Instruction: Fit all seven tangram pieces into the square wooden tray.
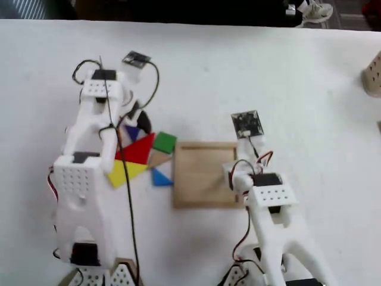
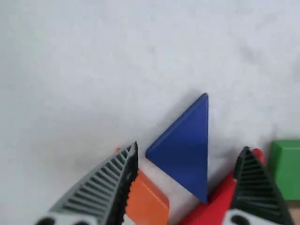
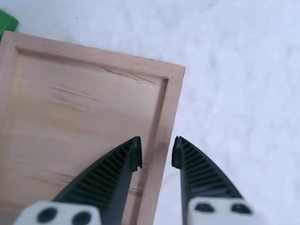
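Left hand [image 2: 188,149] spread apart over blue triangle [image 2: 185,138]; closing may snag orange piece [image 2: 149,202]. Right hand [image 3: 157,140] slightly apart, probably straddling tray [image 3: 169,103] rim, could shove it.

A white table [image 1: 250,65] was observed, evenly lit. Dark floor [image 1: 178,8] was noted beyond its far edge. A perforated block [image 1: 373,74] was recorded at the table's right edge.

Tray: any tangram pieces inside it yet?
No, the tray holds only bare wood; the coloured pieces lie on the table beside it.
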Available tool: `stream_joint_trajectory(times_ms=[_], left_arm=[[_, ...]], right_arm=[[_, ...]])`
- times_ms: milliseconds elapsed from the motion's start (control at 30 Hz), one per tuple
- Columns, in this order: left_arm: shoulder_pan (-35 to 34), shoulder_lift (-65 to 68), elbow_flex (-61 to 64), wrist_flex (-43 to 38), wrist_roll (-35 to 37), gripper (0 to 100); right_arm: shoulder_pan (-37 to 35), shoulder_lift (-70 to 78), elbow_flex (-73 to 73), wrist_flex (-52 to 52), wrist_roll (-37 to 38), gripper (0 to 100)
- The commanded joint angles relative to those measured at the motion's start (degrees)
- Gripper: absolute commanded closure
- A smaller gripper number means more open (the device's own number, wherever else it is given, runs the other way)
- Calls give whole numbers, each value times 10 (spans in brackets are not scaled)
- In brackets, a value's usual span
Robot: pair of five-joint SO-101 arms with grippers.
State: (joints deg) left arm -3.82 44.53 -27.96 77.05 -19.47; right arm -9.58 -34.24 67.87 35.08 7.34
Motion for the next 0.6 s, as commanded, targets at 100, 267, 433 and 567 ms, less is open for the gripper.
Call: stream_joint_trajectory(times_ms=[100,267,433,567], left_arm=[[11,-11,-16,36,4,707],[29,-7,-2,58,15,745],[28,-1,-12,40,33,746],[30,-1,-11,18,36,748]], right_arm=[[1,-9,-28,-10,15,881],[1,-9,-28,-10,15,879],[1,-9,-28,-9,15,881],[1,-9,-28,-9,15,882]])
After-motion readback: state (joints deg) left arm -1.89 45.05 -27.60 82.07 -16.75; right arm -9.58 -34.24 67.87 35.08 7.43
